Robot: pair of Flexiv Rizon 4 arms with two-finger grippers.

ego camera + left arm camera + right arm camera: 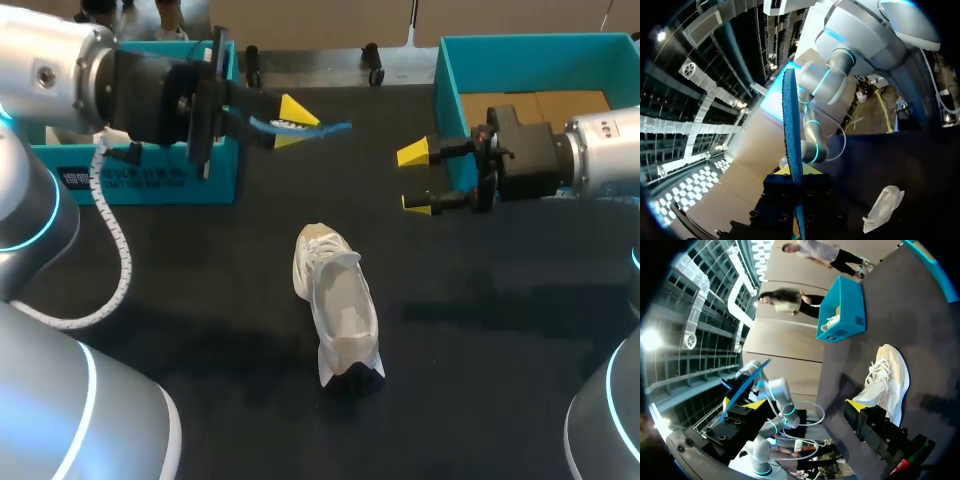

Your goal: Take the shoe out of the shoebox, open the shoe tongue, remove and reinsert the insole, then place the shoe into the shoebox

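Table (180,330): black matte top, running under the whole working area, with soft shadows on it.

Labelled teal box (150,178): stands upright at the table's far left side, open at the top, with a dark label on its near wall. The right wrist view shows a white item (832,321) inside it, against the rim; what it is cannot be told.

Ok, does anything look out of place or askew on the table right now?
Nothing stands out. The blue insole is clamped in the left hand above the table. The white shoe rests mid-table, looking undamaged, and the right hand is open and empty.
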